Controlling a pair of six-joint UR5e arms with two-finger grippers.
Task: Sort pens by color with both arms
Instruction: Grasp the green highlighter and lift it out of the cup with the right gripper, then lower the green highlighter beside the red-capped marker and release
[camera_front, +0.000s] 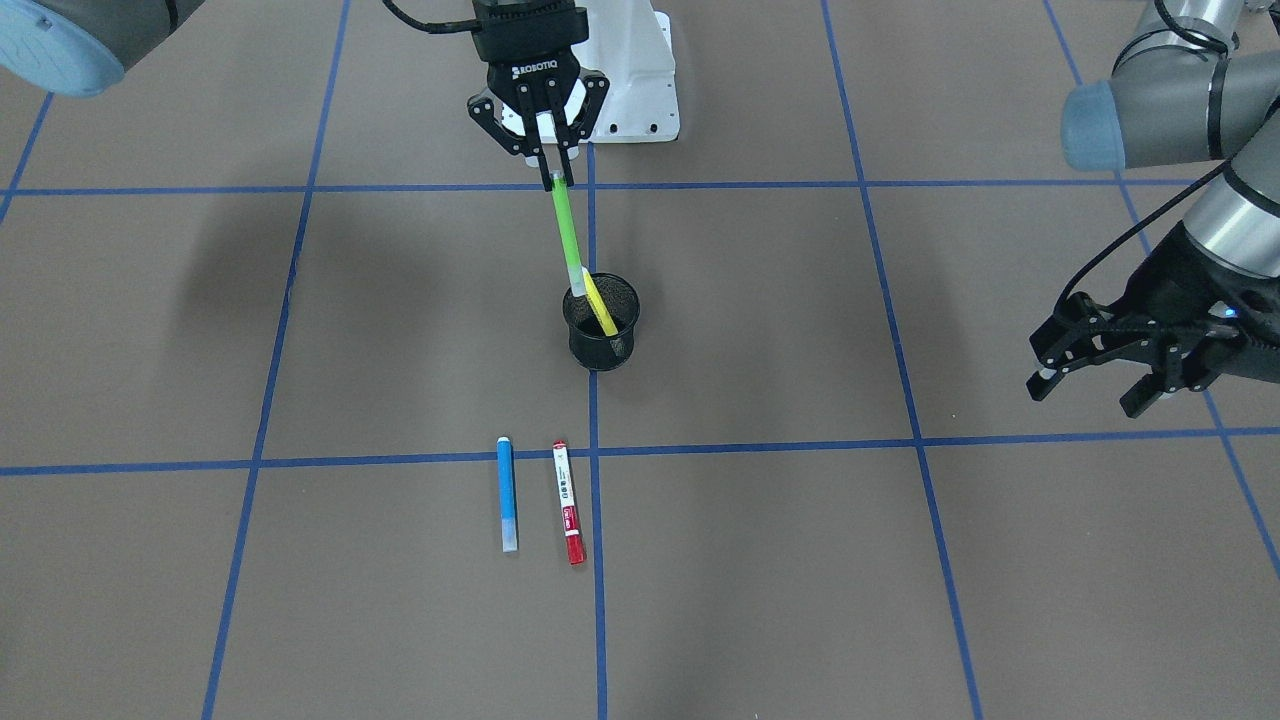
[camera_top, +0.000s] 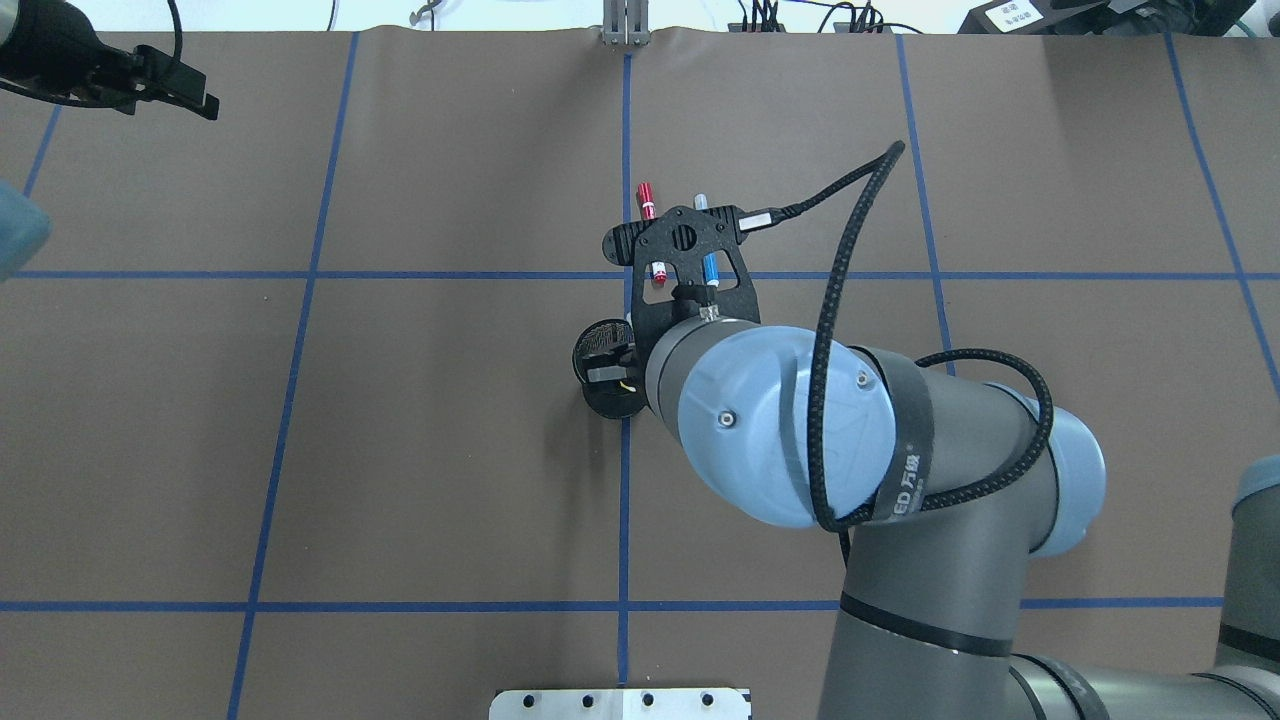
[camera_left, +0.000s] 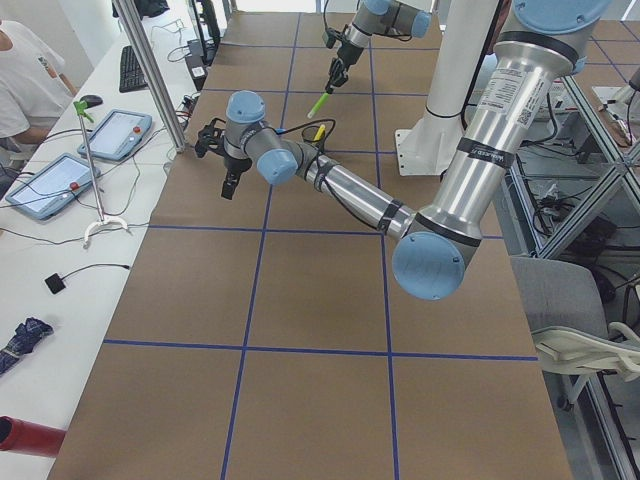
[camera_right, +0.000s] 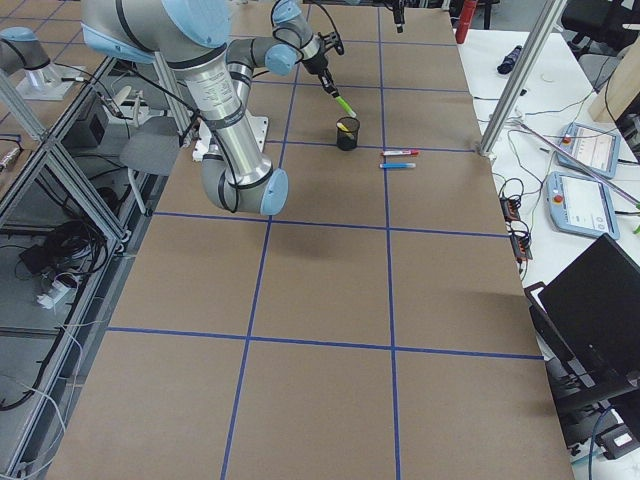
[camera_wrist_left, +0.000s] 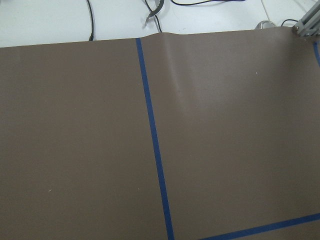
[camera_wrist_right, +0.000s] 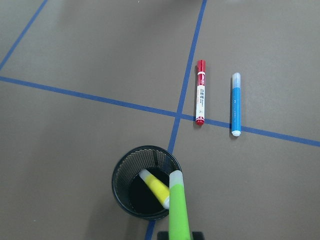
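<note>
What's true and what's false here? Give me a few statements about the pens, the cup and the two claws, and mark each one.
1. The right claw grips the green pen by its upper end. True.
2. The yellow pen lies flat on the table. False: it leans inside the black mesh cup.
3. The blue pen and the red-and-white pen lie side by side on the table, not touching. True.
4. The left claw holds a pen. False: it is open and empty, off to the side.
5. The cup has tipped over. False: it stands upright.
</note>
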